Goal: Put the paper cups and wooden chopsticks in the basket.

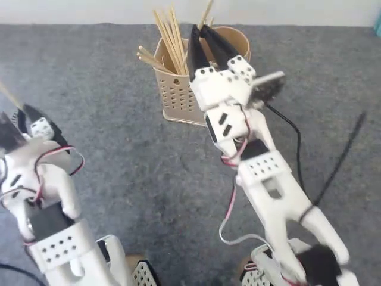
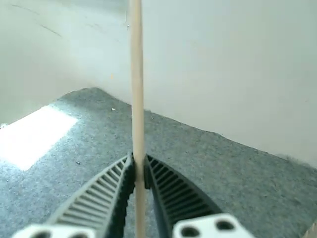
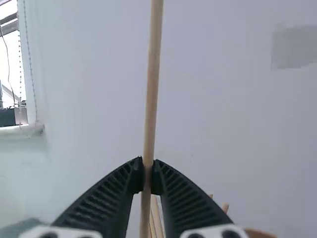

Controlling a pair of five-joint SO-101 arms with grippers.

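A beige perforated basket (image 1: 177, 94) stands at the back of the table with several wooden chopsticks (image 1: 168, 42) upright in it and a brown paper cup (image 1: 231, 37) to the right of them. My right gripper (image 1: 200, 31) (image 3: 147, 171) is over the basket's rim, shut on one chopstick (image 1: 206, 13) (image 3: 153, 74) that points upward. Below it, more chopstick ends (image 3: 156, 218) show. My left gripper (image 1: 21, 111) (image 2: 139, 166) sits at the table's left edge, far from the basket, shut on another chopstick (image 1: 8, 95) (image 2: 135, 89) held upright.
Grey carpet (image 1: 131, 179) covers the table between the two arms and in front of the basket. A black cable (image 1: 339, 161) runs along the right side. A pale wall (image 2: 223, 59) rises behind the table.
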